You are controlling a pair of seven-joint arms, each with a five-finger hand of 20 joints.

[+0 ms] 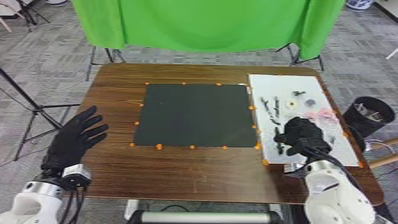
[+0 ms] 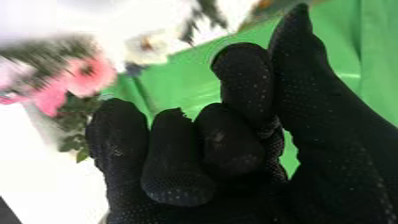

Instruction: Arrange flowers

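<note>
Left hand (image 1: 75,139) at the left edge of the table (image 1: 115,172), fingers spread and relaxed, pointing forward, partly open; right hand (image 1: 306,134) low over the white sheet (image 1: 271,82) on the right part of the table, at its near half. In the wrist view the right hand (image 2: 178,170) has its fingers curled in toward the palm, thumb extended alongside; looks closed on nothing, though a thin stem inside would be hard to make out here.

Flowers lie loose on the sheet; pink flowers (image 1: 322,116) just beyond the right hand, toward the sheet's right edge; white flower (image 1: 290,105) farther off; small grey-blue piece (image 1: 310,102) to the right of it; dark sprig (image 1: 298,93) beyond both; black stems (image 1: 276,107) along the left part of the sheet, roughly lengthwise; more dark bits (image 1: 280,141) right at the left side of the right hand, can't tell whether touching. Wrist view has the pink flowers blurred, with green leaves (image 2: 73,112) by them.

Black mat (image 1: 191,115) flat on the middle of the table, left of the sheet; orange markers (image 1: 160,146) around it; green cloth (image 1: 209,25) hangs beyond the far edge; black bin (image 1: 353,120) stands off the right side, things inside.
</note>
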